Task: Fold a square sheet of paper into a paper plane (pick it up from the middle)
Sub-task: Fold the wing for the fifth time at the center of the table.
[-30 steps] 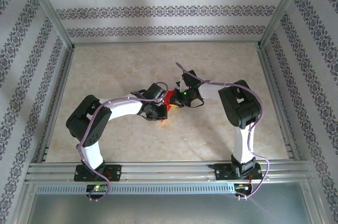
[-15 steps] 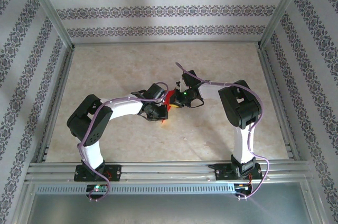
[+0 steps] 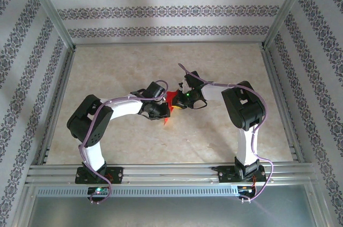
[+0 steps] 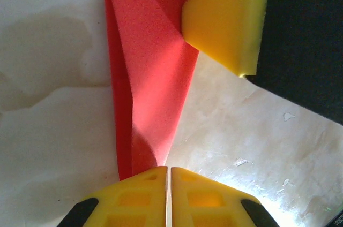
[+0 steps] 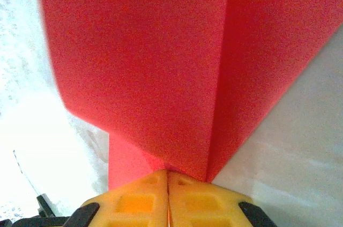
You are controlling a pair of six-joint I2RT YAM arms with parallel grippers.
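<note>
Over on the left, the left arm (image 3: pixel 115 110) is bending in from its base and reaching toward the middle of the table (image 3: pixel 225 136). Its left claw (image 3: pixel 161 112) is shut over the red paper (image 3: pixel 171 98). In the left wrist view, the yellow pads of that claw (image 4: pixel 169 176) are pressing tight together with the narrow end of the red paper (image 4: pixel 155 66) running under the left one. The paper is showing a long crease and is widening as it runs away from the claw.

In the centre, the paper is sitting between the two claws, with a small red tip poking out toward the near edge. I cannot tell whether it is touching the tabletop.

On the right, the right claw (image 3: pixel 180 101) is closing on the paper's other end. One of its yellow fingers (image 4: pixel 228 18) is lying against the sheet. In the right wrist view, that claw (image 5: pixel 168 176) is clamping the creased red paper (image 5: pixel 161 61) just where the fold line is meeting its fingertips.
</note>
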